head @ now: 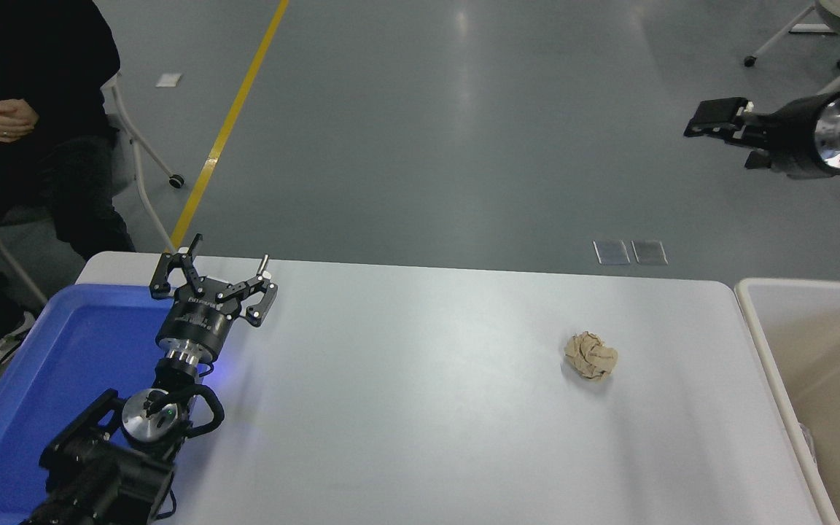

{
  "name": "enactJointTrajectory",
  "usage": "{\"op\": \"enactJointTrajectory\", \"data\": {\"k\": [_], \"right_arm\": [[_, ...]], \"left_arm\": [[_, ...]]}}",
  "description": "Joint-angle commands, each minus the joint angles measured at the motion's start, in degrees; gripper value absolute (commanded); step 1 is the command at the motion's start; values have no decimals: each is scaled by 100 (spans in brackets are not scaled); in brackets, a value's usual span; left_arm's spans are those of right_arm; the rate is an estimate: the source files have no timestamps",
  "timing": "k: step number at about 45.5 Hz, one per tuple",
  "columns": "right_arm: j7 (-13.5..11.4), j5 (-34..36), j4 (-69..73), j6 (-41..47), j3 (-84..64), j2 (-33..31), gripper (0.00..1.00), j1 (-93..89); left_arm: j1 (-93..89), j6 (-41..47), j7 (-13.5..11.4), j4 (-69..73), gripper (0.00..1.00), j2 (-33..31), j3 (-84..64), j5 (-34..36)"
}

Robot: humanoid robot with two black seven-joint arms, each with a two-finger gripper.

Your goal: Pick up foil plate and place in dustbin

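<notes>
The foil plate does not show on the table; only a small pale crinkled edge (808, 440) shows against the dustbin's inner wall, and I cannot tell what it is. The beige dustbin (763, 343) stands at the table's right end, cut off by the picture's edge. My right gripper (691, 122) is raised high at the upper right, above and beyond the dustbin, pointing left, open and empty. My left gripper (227, 255) is parked at the lower left over the blue tray's edge, fingers spread open, empty.
A crumpled brown paper ball (591, 356) lies on the white table (405, 394), right of centre. A blue plastic tray (48, 379) sits at the left end under my left arm. A person in dark clothes (33, 124) sits at the far left, hands clasped.
</notes>
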Motion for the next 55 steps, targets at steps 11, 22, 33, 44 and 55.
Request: {"op": "enactJointTrajectory", "data": {"k": [11,22,33,44,55], "right_arm": [[24,-55,1610,1044,-980,840,100,1274],[24,243,1707,1458,-962,1068,100,1292],[16,876,1690,1555,-1006,1850,100,1327],[-28,1737,1619,1573,-1358,2404,100,1450],[-2,1957,1619,1722,-1639,2405,100,1538]], "left_arm": [[0,-1,-7,1,99,1,0,0],[0,8,-7,1,99,1,0,0],[0,-1,1,1,99,1,0,0],[0,-1,-7,1,99,1,0,0],[0,8,-7,1,99,1,0,0]]}}
